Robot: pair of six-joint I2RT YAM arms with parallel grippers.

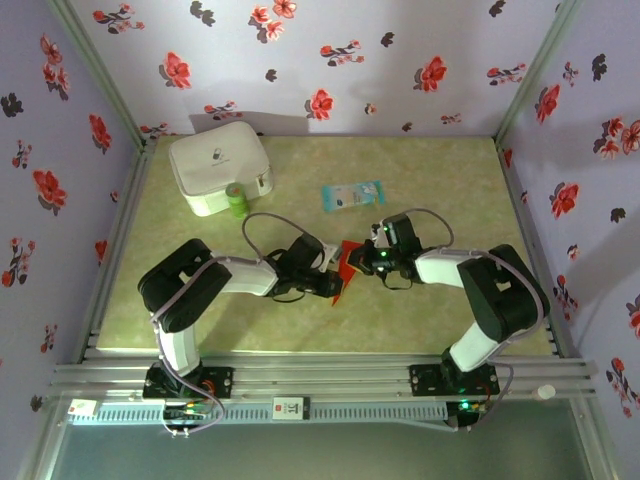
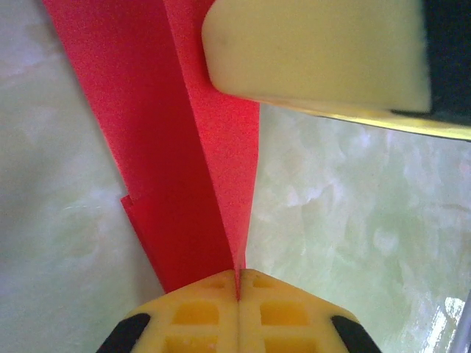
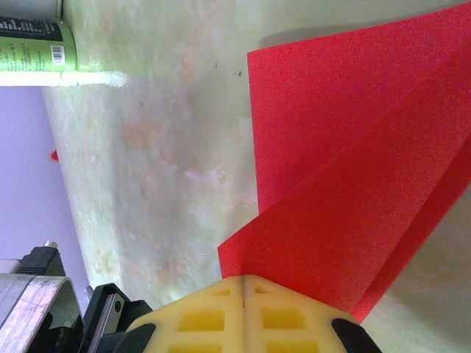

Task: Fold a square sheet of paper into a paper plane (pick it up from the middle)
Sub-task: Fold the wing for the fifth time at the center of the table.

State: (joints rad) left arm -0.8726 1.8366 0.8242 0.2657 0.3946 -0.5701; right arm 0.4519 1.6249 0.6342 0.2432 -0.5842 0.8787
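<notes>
The square sheet of paper [image 1: 347, 262], bright red and folded into overlapping layers, hangs just above the table's middle between both grippers. My left gripper [image 1: 335, 281] comes in from the left and is shut on it. In the left wrist view the paper [image 2: 184, 147] runs up from the closed left gripper [image 2: 239, 277] as a narrow creased strip, with a pale finger [image 2: 316, 51] of the right gripper beside its far end. My right gripper [image 1: 363, 257] is shut on the sheet's other side. In the right wrist view the right gripper [image 3: 243, 280] pinches a corner of the layered paper [image 3: 353, 147].
A white boxy case [image 1: 220, 167] stands at the back left with a green bottle [image 1: 236, 200] in front of it; the bottle [image 3: 33, 44] also lies at the top left of the right wrist view. A pale blue packet [image 1: 351, 194] lies behind the grippers. Flowered walls enclose the table.
</notes>
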